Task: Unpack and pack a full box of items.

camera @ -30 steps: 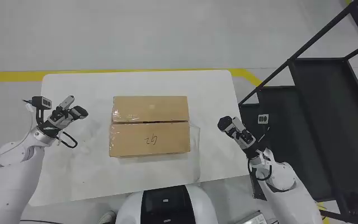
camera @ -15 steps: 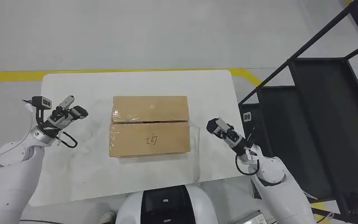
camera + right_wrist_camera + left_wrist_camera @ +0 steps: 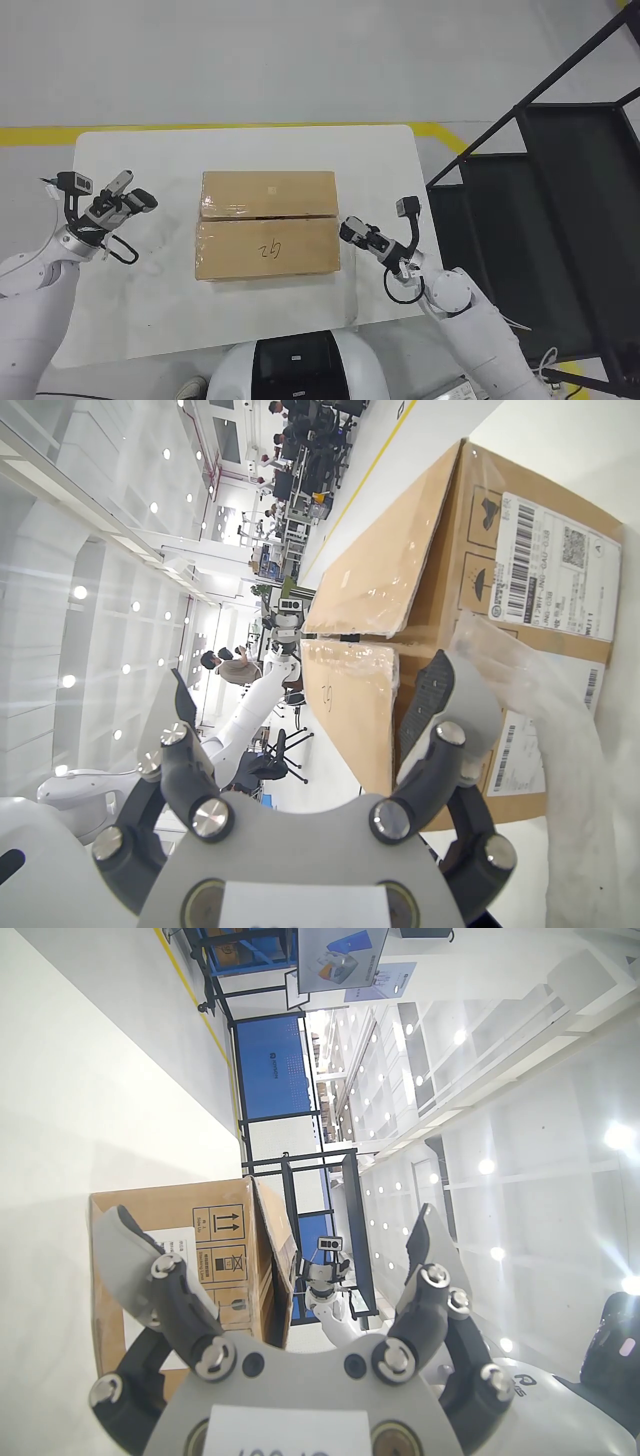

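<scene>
The closed cardboard box (image 3: 268, 225) sits on the white table (image 3: 380, 160), the right gripper (image 3: 347, 229) just beside its right end with fingers apart, the left gripper (image 3: 143, 199) well off its left end, likewise spread.

Closed flaps (image 3: 268, 195) hid the box's (image 3: 268, 248) contents, and a finger of the right pincer (image 3: 312, 685) covered part of its end in the right wrist view.

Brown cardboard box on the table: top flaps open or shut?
Shut. Both top flaps of the brown cardboard box are folded over, tilting up a little toward a narrow gap in the middle. Whether tape seals it, cannot tell.
</scene>
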`<state>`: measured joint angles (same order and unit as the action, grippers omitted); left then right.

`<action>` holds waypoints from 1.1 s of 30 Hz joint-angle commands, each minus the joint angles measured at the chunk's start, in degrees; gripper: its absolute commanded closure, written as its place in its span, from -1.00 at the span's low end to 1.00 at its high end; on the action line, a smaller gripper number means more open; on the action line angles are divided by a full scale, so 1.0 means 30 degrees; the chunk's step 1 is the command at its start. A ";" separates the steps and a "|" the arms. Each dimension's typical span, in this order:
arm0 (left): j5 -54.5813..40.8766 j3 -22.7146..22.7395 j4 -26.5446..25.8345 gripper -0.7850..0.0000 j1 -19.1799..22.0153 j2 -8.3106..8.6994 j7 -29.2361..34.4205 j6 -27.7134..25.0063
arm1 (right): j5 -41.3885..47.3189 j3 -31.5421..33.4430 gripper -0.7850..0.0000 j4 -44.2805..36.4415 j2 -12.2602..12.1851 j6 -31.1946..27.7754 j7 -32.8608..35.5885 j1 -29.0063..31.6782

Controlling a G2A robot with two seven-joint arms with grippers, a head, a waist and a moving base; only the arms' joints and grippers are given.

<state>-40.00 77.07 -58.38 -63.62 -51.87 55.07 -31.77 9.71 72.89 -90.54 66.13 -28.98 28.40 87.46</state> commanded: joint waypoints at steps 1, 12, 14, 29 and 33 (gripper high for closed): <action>0.0000 0.0000 0.0001 -1.00 0.0000 0.0000 0.0000 0.0000 | 0.0195 -0.0175 -1.00 0.0273 0.0043 -0.0027 0.0045 -0.0229; 0.0000 0.0000 0.0001 -1.00 0.0000 0.0000 0.0000 0.0000 | 0.3595 -0.0452 -1.00 0.1049 0.0082 -0.0800 0.2779 -0.0934; 0.0000 0.0000 0.0001 -1.00 0.0000 0.0000 0.0000 0.0000 | 0.4616 -0.0285 -1.00 0.1117 0.0028 -0.1035 0.3838 -0.0970; 0.0000 0.0000 0.0001 -1.00 0.0000 0.0000 0.0000 0.0000 | 0.6343 0.0295 -1.00 -0.1139 -0.0520 -0.1312 1.0412 0.0476; 0.0000 0.0000 0.0001 -1.00 0.0000 0.0000 0.0000 0.0000 | 0.4962 0.0078 -1.00 -0.2434 -0.0675 -0.1168 1.1259 0.1396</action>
<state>-40.00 77.07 -58.38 -63.62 -51.87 55.07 -31.77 25.57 73.23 -97.01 64.20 -32.53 61.86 90.99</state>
